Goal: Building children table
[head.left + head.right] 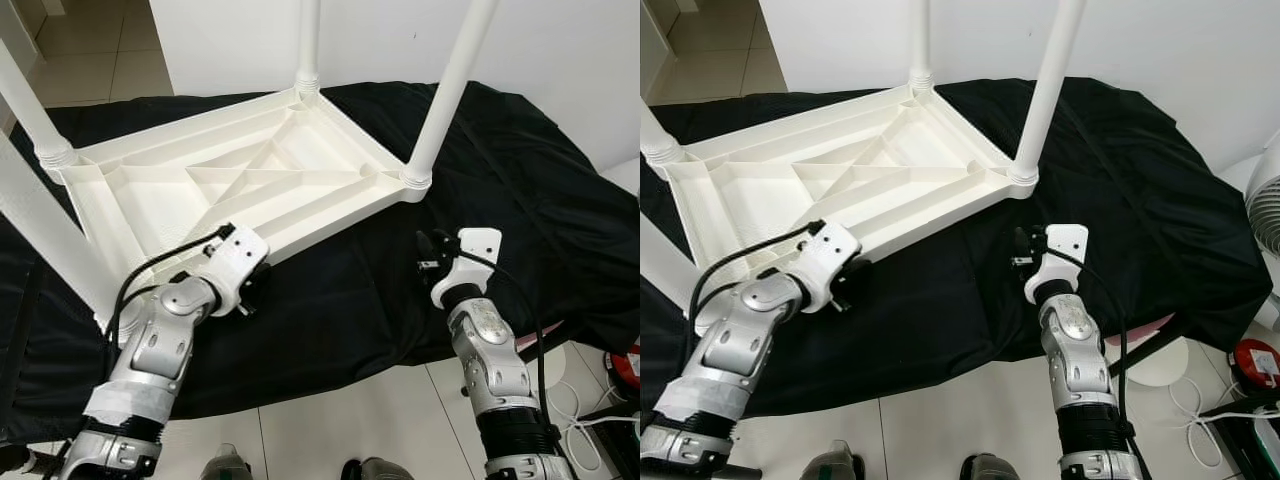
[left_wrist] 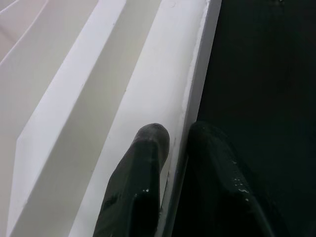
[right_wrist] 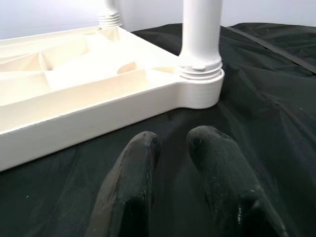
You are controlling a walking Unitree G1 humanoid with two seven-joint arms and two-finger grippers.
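table: white plastic children's table [image 1: 250, 175] is lying upside down on the black cloth [image 1: 520, 180], filling the upper left and centre of the head frames, ribbed underside facing up
legs: four white round plastic legs are standing up from the corners; near-right leg [image 1: 448, 85] is rising out of the top of frame, far leg [image 1: 308, 40] at top centre, two more at the left edge [image 1: 30, 105]
left gripper: left gripper [image 2: 177, 148] is sitting at the table's near edge, lower left of centre in the head views; the wrist view is showing what they don't: one black finger [image 2: 143, 177] resting on the white rim, the other down on the cloth side, the rim's edge running between them. Fingers straddling the rim with a narrow gap; can't tell if they're actually pinching it
right gripper: right gripper [image 3: 173, 143] is hovering over the cloth lower right of centre, near the near-right corner but apart from it; wrist view is showing the corner socket [image 3: 200, 86] with the leg seated in it straight ahead, fingers slightly parted, holding nothing
floor: pale tiled floor [image 1: 330, 430] is showing along the bottom; the right eye view is picking up a white fan [image 1: 1265, 215] at the right edge
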